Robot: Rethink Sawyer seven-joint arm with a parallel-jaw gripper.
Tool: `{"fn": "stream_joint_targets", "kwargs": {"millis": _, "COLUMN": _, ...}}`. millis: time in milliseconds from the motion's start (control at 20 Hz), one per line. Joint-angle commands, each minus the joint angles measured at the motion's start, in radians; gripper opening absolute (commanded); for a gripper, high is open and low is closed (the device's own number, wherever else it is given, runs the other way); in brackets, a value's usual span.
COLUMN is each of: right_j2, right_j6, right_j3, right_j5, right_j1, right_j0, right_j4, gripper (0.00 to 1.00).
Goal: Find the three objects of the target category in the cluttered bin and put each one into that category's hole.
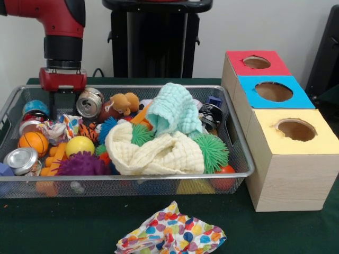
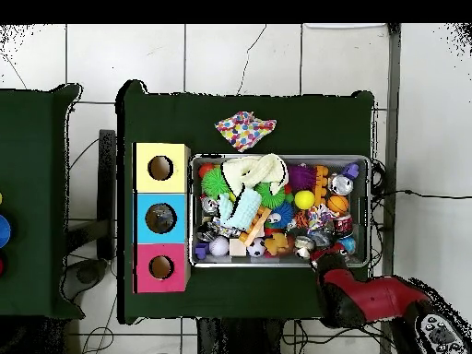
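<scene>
Red arm [image 1: 53,18] with black wrist band; red gripper [image 1: 62,103] block beneath.

Lab: tiled floor [image 2: 230,55], loose cables [image 2: 415,194]

A wire bin [image 1: 233,159] is sitting on the table [image 1: 63,227], holding a heap of balls, cans and cloths, with two folded cloths [image 1: 164,135] lying on top toward its middle. Just beside the bin, three boxes [image 1: 288,159] with holes in their tops are standing in a touching row. A crumpled cloth [image 1: 172,235] is lying on the table outside the bin, near its long side.
</scene>
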Motion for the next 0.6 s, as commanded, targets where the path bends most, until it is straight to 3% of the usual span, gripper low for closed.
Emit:
{"fn": "stream_joint_targets", "kwargs": {"millis": 50, "right_j2": -0.115, "right_j6": 0.144, "right_j3": 0.030, "right_j5": 0.026, "right_j1": 0.122, "right_j0": 0.051, "right_j4": 0.048, "gripper": 1.00}}
{"fn": "stream_joint_targets", "kwargs": {"millis": 300, "right_j2": -0.044, "right_j6": 0.121, "right_j3": 0.029, "right_j5": 0.062, "right_j1": 0.115, "right_j0": -0.007, "right_j4": 0.009, "gripper": 1.00}}
{"fn": "stream_joint_targets", "kwargs": {"millis": 600, "right_j2": -0.041, "right_j6": 0.106, "right_j3": 0.023, "right_j5": 0.084, "right_j1": 0.119, "right_j0": -0.008, "right_j4": 0.003, "gripper": 1.00}}
